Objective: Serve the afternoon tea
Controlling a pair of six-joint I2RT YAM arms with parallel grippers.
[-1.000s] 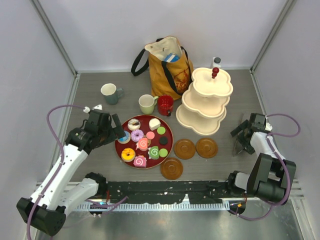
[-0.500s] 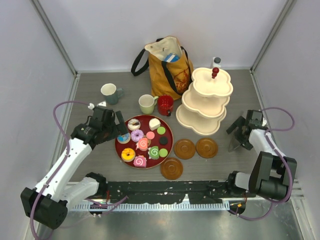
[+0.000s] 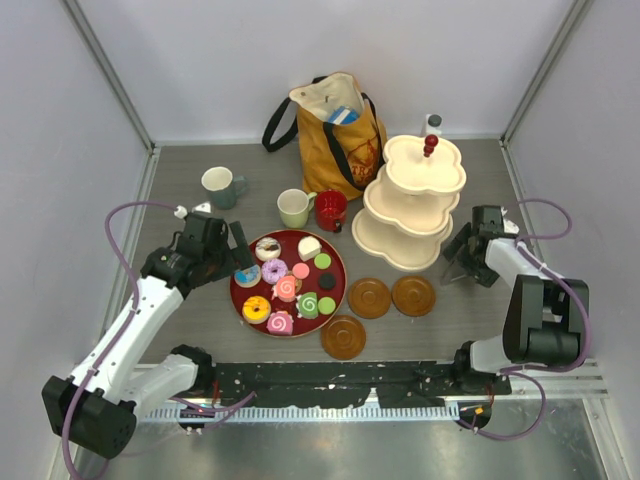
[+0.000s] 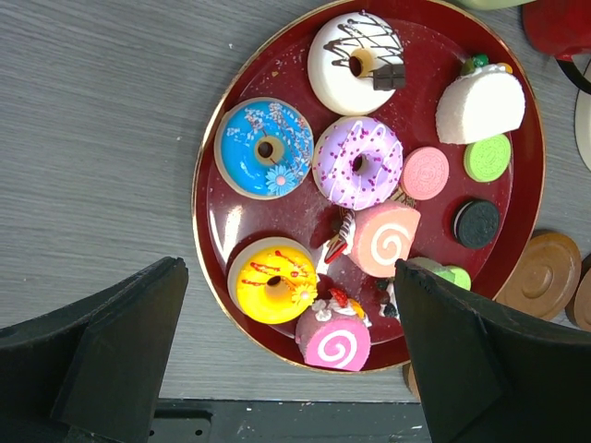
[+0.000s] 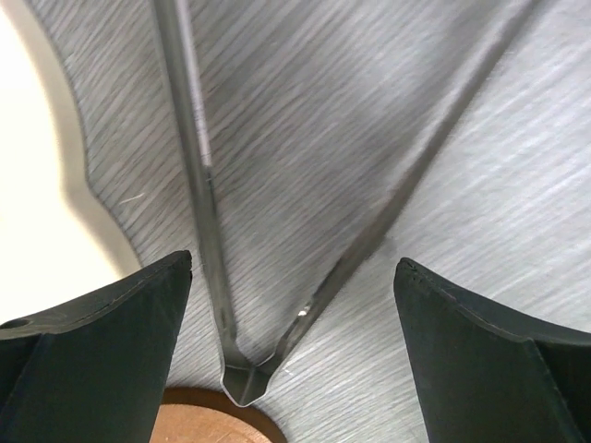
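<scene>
grey table [image 3: 190, 165], cream three-tier stand [image 3: 400, 207]

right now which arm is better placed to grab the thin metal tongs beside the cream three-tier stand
Right: the open right gripper hovers over the tongs by the stand; the left gripper is over the round red tray.

I get only a sliver of the red mug [image 4: 560, 22] in the left wrist view; the right crops the stand [image 5: 37, 175] and a saucer [image 5: 211, 430].
</scene>
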